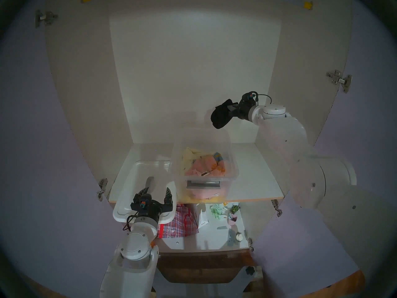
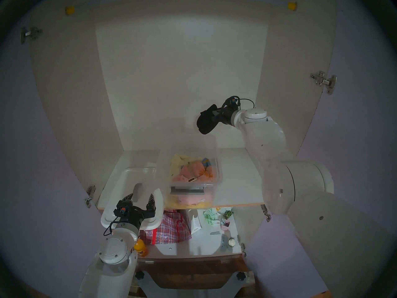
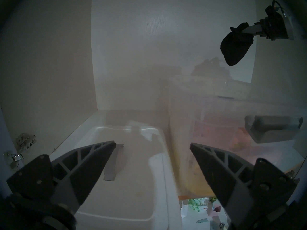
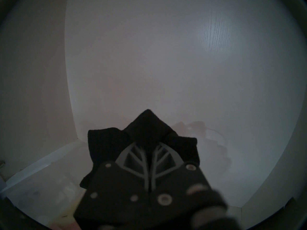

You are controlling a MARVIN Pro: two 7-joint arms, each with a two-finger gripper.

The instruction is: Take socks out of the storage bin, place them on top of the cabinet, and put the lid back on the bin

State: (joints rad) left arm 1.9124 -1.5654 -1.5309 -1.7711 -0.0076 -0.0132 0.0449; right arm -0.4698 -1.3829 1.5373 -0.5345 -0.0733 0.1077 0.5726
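Clutter on the lower shelf

A red checked bag is seen; an orange bottle stands left of it, a white paper bag and small pots to its right.

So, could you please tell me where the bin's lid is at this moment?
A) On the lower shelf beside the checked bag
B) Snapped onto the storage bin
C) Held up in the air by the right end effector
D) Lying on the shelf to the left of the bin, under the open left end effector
D: the lid lies flat on the shelf beside the open-topped storage bin, with the left end effector spread open above it.
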